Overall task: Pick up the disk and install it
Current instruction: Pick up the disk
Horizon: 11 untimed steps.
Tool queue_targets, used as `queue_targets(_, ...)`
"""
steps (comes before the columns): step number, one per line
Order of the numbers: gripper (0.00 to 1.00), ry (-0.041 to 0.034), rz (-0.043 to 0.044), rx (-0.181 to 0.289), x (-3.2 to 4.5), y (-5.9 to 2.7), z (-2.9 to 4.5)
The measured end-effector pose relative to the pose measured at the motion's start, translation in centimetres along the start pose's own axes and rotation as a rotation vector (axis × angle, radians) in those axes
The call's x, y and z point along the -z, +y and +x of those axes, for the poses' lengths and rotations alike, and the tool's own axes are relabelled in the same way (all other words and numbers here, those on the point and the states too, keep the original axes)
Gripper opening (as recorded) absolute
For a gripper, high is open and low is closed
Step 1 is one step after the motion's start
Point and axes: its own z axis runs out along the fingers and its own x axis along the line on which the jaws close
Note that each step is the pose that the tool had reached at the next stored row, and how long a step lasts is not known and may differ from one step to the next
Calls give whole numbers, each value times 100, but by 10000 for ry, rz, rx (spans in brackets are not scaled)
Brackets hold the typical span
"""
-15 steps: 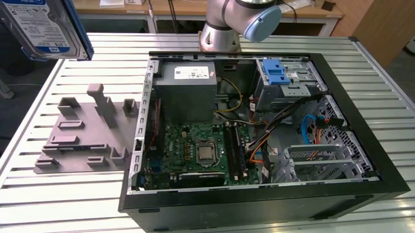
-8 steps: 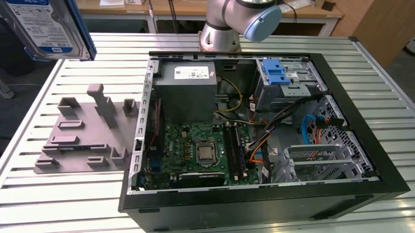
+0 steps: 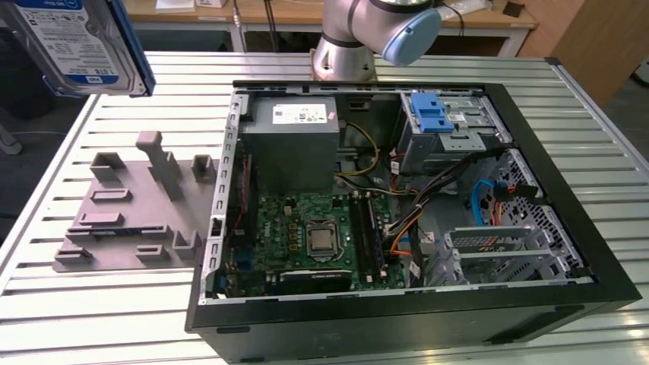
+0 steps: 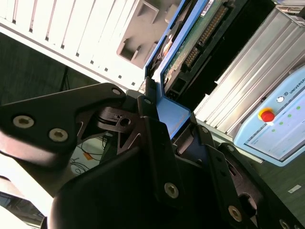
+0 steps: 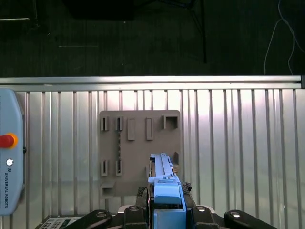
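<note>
The fingers [image 4: 151, 125] clamp the disk [image 3: 87, 42] above the grey fixture [image 3: 132, 213]

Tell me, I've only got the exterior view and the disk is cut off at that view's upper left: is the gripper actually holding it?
Observer: Yes. In the second wrist view the gripper is shut on the blue bracket of the disk.
Operator: What's below it?
Observer: In the first wrist view it hangs in line with the grey fixture plate on the slatted table.
</note>
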Motion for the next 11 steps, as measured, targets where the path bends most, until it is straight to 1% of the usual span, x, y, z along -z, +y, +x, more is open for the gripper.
queue_targets(4,36,0,0,0,3,-25,38)
queue_targets(11,36,0,-1,-1,9,-37,130)
